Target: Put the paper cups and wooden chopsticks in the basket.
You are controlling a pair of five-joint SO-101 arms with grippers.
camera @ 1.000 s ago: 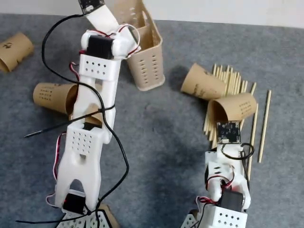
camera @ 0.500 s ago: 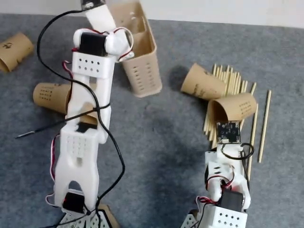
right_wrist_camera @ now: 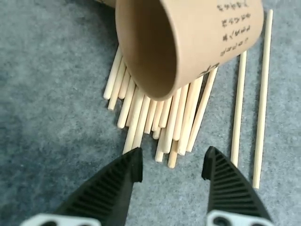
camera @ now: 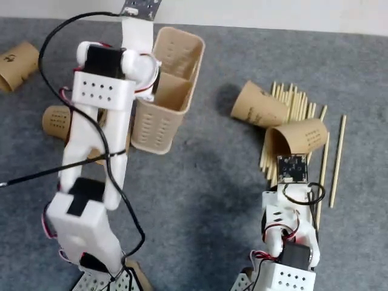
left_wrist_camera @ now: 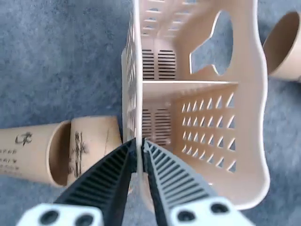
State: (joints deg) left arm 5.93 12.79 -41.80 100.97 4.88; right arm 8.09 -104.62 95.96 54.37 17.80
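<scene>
- Basket (camera: 159,130): held tilted by the left tool, mouth facing the high view. Over the last second it has swung round and shifted toward the left arm.
- Left tool (left_wrist_camera: 139,155): closed narrow on the Basket wall, just beside the left cup (left_wrist_camera: 56,150).
- Right tool (right_wrist_camera: 171,169): wide, unmoved, above the chopsticks (right_wrist_camera: 155,113) and the right cup (right_wrist_camera: 188,42) lying on them.
- Status: Basket is probably being repositioned; both compartments look empty, so loading has not begun.

basket (camera: 151,130): beige, tilted | cups (camera: 259,104): brown, on sides | chopsticks (right_wrist_camera: 146,117): heaped under cups
</scene>
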